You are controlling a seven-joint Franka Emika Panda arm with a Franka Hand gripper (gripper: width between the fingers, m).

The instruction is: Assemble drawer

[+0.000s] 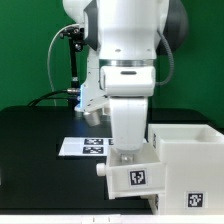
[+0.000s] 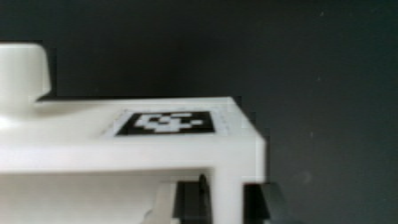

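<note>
- Your arm (image 1: 128, 40) fills the middle of the exterior view, its broad white upper links standing close to upright.
- The wrist section (image 1: 130, 120) hangs straight down under a dark seam and narrows toward the hand.
- You have the gripper (image 1: 126, 157) pointing down, low in the scene; in the exterior view its tips cannot be made out.
- In the wrist view you see two black fingers (image 2: 192, 200) side by side with a narrow gap between them.
- The jaws press on the white drawer's wall there.
</note>
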